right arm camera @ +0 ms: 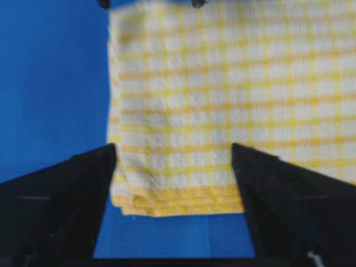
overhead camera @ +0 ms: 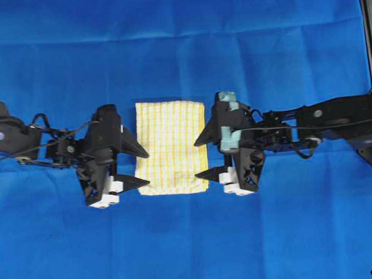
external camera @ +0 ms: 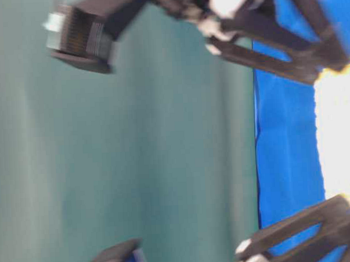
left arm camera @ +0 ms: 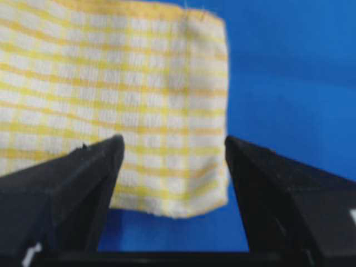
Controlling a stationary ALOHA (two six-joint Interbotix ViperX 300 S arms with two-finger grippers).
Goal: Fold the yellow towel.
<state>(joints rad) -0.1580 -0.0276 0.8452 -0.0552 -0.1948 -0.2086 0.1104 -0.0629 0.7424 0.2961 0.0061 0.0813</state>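
Blue cloth (overhead camera: 182, 41) backdrop | yellow towel (overhead camera: 171, 146) lies folded compact | left gripper (overhead camera: 136, 168), right gripper (overhead camera: 203, 157) both spread wide, empty | I judge folding finished; next I retract.

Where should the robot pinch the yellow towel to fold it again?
Probably at a corner on a short edge. The yellow towel lies flat in a neat folded rectangle on the blue cloth, with stacked layers along its hem, so a pinch there catches them all. The open left gripper and right gripper flank it, so each could come in from its own side.
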